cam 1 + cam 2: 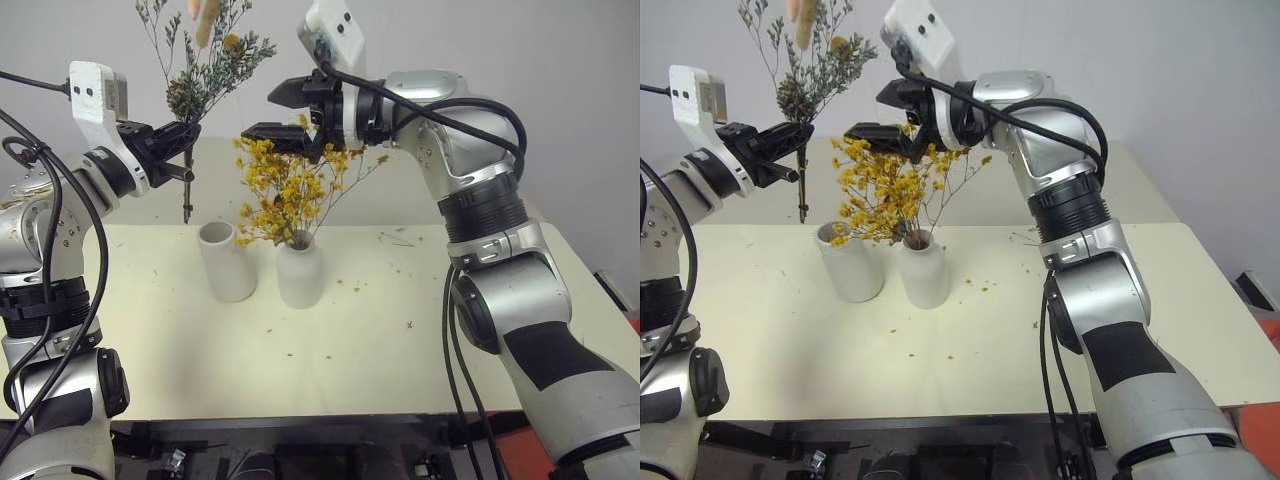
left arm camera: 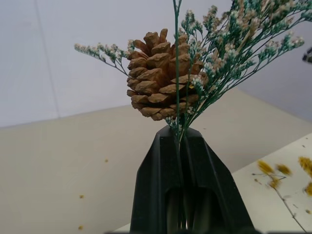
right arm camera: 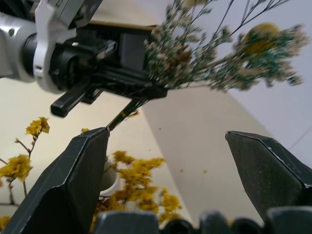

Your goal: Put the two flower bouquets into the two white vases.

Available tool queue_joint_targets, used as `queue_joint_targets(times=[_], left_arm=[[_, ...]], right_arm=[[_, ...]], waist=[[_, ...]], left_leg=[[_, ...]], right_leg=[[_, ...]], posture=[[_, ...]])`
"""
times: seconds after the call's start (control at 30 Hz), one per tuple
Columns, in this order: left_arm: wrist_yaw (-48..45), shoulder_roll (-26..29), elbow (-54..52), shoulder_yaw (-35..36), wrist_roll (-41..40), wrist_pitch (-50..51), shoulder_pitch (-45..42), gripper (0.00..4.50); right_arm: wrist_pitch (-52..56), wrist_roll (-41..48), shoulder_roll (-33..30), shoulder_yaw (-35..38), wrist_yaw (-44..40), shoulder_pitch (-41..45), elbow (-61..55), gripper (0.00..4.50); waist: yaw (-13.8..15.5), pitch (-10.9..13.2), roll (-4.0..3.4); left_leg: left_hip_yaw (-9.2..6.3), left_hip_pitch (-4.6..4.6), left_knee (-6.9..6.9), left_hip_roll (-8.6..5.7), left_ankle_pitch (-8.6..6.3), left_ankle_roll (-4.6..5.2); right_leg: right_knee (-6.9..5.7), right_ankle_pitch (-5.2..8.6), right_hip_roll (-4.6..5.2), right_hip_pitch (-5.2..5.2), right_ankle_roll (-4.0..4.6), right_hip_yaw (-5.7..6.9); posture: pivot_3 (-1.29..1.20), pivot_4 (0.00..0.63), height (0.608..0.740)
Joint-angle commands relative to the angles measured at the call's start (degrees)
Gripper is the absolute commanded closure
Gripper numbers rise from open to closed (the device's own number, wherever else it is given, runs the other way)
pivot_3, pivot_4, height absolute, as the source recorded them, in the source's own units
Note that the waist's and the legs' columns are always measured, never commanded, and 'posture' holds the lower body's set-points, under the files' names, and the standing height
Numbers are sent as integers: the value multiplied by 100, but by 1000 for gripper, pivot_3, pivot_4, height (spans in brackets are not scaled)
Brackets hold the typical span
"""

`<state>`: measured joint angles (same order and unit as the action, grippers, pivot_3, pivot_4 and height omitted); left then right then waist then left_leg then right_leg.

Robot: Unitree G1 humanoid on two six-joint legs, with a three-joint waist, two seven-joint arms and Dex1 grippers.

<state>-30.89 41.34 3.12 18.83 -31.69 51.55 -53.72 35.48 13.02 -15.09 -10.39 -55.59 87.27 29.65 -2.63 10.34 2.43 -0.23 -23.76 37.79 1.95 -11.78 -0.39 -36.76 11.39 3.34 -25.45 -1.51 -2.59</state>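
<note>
My left gripper (image 1: 185, 140) is shut on the stems of the grey-green bouquet (image 1: 205, 75), held upright above and behind the empty cylinder vase (image 1: 226, 262). The stem ends hang below the fingers. In the left wrist view a pine cone (image 2: 158, 73) sits in that bunch just past my left gripper (image 2: 180, 136). The yellow bouquet (image 1: 280, 190) stands in the narrow-necked vase (image 1: 299, 272), right beside the cylinder. My right gripper (image 1: 280, 112) is open, level, just above the yellow flowers, pointing toward the grey-green bunch (image 3: 219, 58), with nothing between its fingers.
Both vases stand near the middle back of a cream table (image 1: 400, 330) strewn with small yellow crumbs. A second beige surface (image 1: 400, 190) lies behind it, against a pale wall. Bare tabletop stretches in front of and to the right of the vases.
</note>
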Motion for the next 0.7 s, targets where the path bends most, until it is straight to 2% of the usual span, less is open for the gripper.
queue_joint_targets(times=[0.03, 0.33, 0.7], left_arm=[[36, 162, -121, 171, -53, -22, -60, 4488], [-114, 137, -247, 308, -413, 72, -18, 4488], [59, 39, -276, 499, -958, 365, -44, 4488]], right_arm=[[124, -84, -133, -124, -238, 80, -236, 0], [297, -303, -249, -461, -549, -53, -324, 0], [418, -372, -271, -513, -609, -117, -475, 0]], waist=[[4, 0, 0], [0, 0, 0], [3, 0, 0]], left_leg=[[0, 0, 0, 0, 0, 0], [0, 1, 0, 0, 0, 0], [-1, 1, 0, 0, 0, 0]], right_leg=[[0, 0, 0, 0, 0, 1], [1, 0, -1, -1, 0, 1], [1, 0, -1, -2, 0, 1]], posture=[[0, 150, 740], [0, 150, 740], [0, 150, 740]])
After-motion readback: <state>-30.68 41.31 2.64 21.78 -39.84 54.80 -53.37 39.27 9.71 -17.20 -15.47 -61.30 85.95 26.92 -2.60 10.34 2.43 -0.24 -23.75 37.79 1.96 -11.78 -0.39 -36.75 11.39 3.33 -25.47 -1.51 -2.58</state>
